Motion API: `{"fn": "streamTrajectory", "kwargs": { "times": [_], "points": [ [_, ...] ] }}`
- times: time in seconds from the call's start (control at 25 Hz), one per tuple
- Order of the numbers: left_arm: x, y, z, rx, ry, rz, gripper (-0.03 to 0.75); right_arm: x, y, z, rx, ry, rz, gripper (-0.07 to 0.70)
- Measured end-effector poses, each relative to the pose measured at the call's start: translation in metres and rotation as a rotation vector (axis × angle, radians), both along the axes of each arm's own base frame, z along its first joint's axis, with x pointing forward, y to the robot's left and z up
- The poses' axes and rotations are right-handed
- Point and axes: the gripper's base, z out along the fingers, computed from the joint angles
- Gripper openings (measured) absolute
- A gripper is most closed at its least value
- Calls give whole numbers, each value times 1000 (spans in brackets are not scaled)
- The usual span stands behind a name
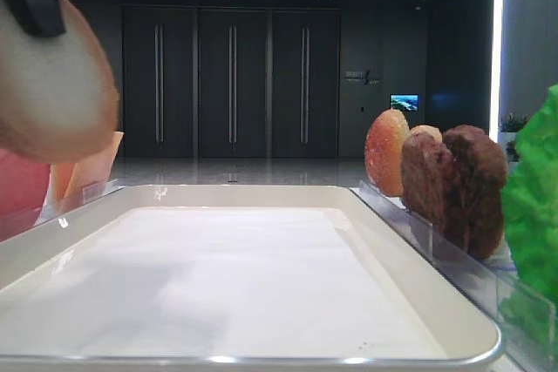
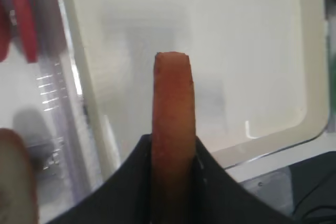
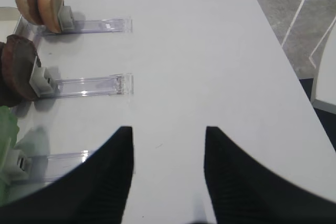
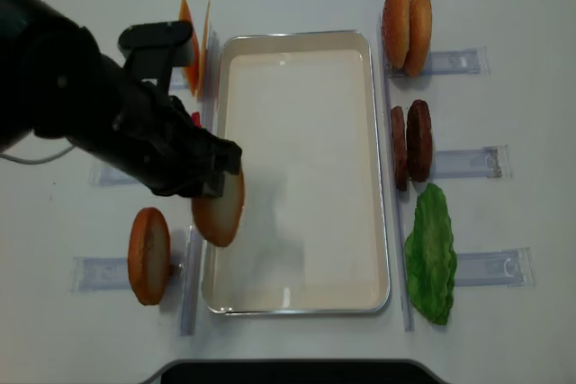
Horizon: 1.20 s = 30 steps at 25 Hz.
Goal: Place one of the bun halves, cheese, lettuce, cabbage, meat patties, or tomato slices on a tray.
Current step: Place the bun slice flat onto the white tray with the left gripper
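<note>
A bun half (image 4: 219,211) with a golden crust and a pale cut face is held on edge in my left gripper (image 4: 225,177), which is shut on it. It hangs over the left rim of the white tray (image 4: 306,132). In the left wrist view the bun half (image 2: 172,98) shows edge-on between the black fingers (image 2: 131,182), above the tray's liner (image 2: 236,51). In the low exterior view the bun half (image 1: 52,84) fills the top left above the tray (image 1: 261,285). My right gripper (image 3: 168,132) stands open over bare white table.
Clear racks flank the tray. On the left are another bun half (image 4: 148,255), cheese slices (image 4: 189,42) and red tomato slices (image 2: 23,19). On the right are two domed buns (image 4: 405,29), meat patties (image 4: 412,141) and green lettuce (image 4: 432,254).
</note>
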Motion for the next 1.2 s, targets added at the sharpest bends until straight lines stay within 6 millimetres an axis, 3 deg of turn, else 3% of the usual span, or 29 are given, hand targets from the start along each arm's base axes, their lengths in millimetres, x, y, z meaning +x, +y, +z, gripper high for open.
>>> {"fn": "streamTrajectory", "kwargs": {
  "times": [0.12,0.4,0.52,0.84,1.2],
  "points": [
    [1,0,-10,-137,13,-10,120,0,0,0,0,0,0,307],
    [8,24,-31,-435,25,5,120,0,0,0,0,0,0,307],
    [4,26,-40,-523,4,-6,120,0,0,0,0,0,0,307],
    [14,17,-55,-634,18,-8,120,0,0,0,0,0,0,307],
    [27,11,-91,-616,76,-14,120,0,0,0,0,0,0,307]
  ]
}}
